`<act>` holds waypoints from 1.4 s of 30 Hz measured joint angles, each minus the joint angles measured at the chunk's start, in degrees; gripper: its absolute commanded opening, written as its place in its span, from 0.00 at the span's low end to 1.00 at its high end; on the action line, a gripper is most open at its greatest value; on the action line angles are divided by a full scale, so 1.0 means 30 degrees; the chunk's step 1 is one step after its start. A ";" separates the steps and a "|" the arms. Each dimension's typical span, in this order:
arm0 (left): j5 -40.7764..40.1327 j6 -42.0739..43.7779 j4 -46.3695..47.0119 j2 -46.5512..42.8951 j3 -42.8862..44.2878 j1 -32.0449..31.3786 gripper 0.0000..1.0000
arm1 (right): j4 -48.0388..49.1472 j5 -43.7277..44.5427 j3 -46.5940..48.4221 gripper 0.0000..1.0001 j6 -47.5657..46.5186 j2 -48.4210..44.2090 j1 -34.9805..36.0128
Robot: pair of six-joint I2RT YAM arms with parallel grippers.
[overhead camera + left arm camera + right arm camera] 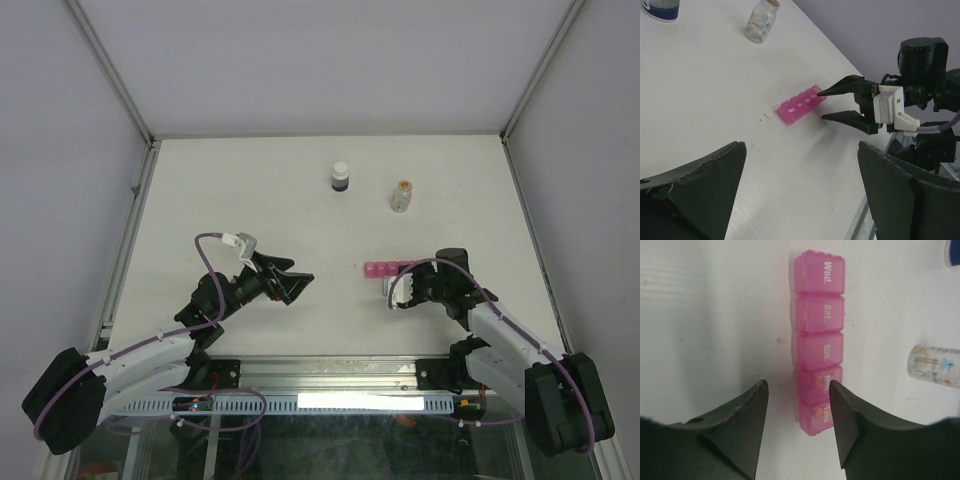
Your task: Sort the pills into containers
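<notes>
The pink pill organizer [384, 268] lies right of the table's centre, a strip of five compartments with all lids shut. In the right wrist view the pink pill organizer [819, 310] reads Wed, Sat, Sun, Mon, Tues, and orange pills show through the Mon and Tues lids. My right gripper [797, 383] is open at the strip's near end, one fingertip [836, 390] over the Mon lid and the other over bare table. It holds nothing. My left gripper [296, 287] is open and empty, left of the strip. The left wrist view shows the organizer [799, 104] and the right gripper [826, 105].
A dark bottle with a white cap [341, 177] and a small clear vial with an orange cap [402, 196] stand at the back of the table. The vial also shows in the right wrist view [935, 370]. White walls enclose the table on three sides.
</notes>
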 measured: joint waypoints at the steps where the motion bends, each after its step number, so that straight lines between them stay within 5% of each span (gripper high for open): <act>1: 0.0044 0.0000 -0.0007 0.0102 0.0000 0.0000 0.95 | -0.0423 -0.0109 0.0168 0.63 0.0211 -0.0036 0.0000; 7: 0.1362 0.0823 0.0328 0.0852 0.0029 0.0000 0.97 | -0.5472 -0.1537 0.3599 0.85 0.2892 0.0197 -0.0262; 12: 0.3351 0.3395 0.3366 0.2703 0.0029 -0.0328 0.99 | -0.9143 -0.4889 0.8495 0.86 0.3453 0.2783 -0.2718; 16: 0.4124 0.6069 0.7096 0.5435 0.0044 -0.1013 0.99 | -1.2495 -0.7125 1.1672 0.87 0.0874 0.6732 -0.4889; 21: 0.4539 0.8291 1.1038 1.0550 0.0678 -0.1239 0.99 | -1.4659 -0.7694 1.2531 0.89 -0.1749 0.9734 -0.5289; 26: 0.4991 0.9129 1.4710 1.5446 0.1581 -0.1231 0.99 | -1.3777 -0.7512 1.1905 0.89 -0.1821 0.9770 -0.4452; 31: 0.5544 0.9646 1.5154 1.8374 0.2747 -0.1231 0.99 | -1.1919 -0.6652 1.0695 0.88 -0.1173 0.9865 -0.3330; 42: 0.6433 1.1344 1.5373 2.0436 0.3300 -0.1741 0.96 | -0.9151 -0.5100 1.0499 0.70 0.0058 1.1089 -0.2200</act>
